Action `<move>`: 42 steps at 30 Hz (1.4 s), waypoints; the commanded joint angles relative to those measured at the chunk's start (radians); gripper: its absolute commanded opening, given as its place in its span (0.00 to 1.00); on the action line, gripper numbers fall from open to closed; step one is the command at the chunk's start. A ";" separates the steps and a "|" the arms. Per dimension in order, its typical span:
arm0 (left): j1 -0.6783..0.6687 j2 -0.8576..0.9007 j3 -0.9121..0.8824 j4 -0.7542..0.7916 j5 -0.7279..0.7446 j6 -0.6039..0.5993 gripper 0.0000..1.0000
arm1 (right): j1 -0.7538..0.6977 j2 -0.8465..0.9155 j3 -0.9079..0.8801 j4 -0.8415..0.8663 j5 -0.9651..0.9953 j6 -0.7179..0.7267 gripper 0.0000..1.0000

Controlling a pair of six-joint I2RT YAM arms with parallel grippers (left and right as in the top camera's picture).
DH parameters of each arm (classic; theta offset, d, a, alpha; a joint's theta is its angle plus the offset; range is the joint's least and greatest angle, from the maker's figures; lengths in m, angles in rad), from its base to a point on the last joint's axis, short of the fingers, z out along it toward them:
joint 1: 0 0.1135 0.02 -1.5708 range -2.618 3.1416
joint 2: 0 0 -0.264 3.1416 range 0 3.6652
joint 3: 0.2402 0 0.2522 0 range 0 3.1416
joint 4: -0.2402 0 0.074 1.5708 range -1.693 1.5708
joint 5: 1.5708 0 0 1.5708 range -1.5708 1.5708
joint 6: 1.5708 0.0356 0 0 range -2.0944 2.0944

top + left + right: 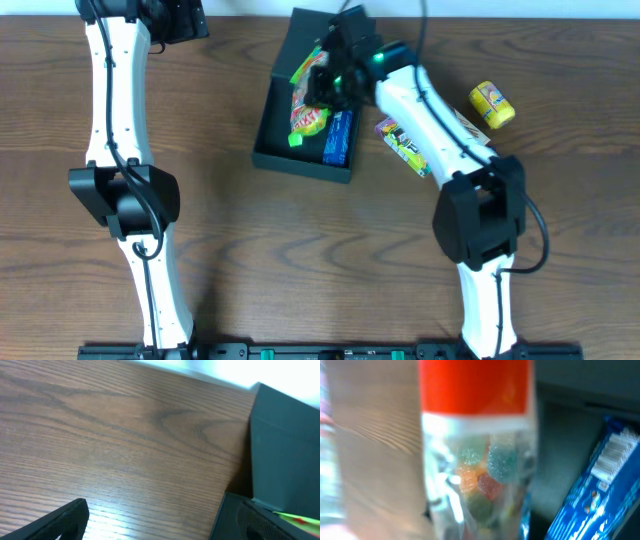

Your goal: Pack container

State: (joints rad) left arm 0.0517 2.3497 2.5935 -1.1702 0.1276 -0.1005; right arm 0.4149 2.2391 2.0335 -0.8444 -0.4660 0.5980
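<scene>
Wood-grain worktop (pixel 230 230). Container (pixel 272 128) sits upper centre, flap lid raised on its far side. Right tool (pixel 325 85) over the interior, pressed together, pinching a clear gummy packet (pixel 475 465) with a red header. Blue packet (pixel 340 135) lies inside, near the right wall. Left tool (pixel 155 510) spread wide, just left of the container. Yellow packet (pixel 492 104) and purple-yellow packet (pixel 402 142) lie outside, to the right.
</scene>
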 commanded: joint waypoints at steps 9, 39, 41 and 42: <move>0.007 0.003 0.007 -0.015 0.006 -0.013 0.95 | -0.043 -0.046 -0.018 0.236 -0.274 0.257 0.02; -0.047 0.008 -0.714 0.160 0.632 -0.012 0.06 | -0.143 -0.128 -0.018 0.147 -0.332 0.035 0.01; -0.058 0.008 -0.717 0.144 0.632 -0.011 0.06 | -0.145 -0.127 -0.018 0.141 -0.332 0.032 0.01; -0.064 0.008 -0.717 0.131 0.633 -0.008 0.06 | -0.145 -0.127 -0.018 0.141 -0.331 0.030 0.01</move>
State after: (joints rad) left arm 0.0017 2.3520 1.8771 -1.0218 0.7174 -0.1081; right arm 0.2806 2.1475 2.0129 -0.7059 -0.7635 0.6640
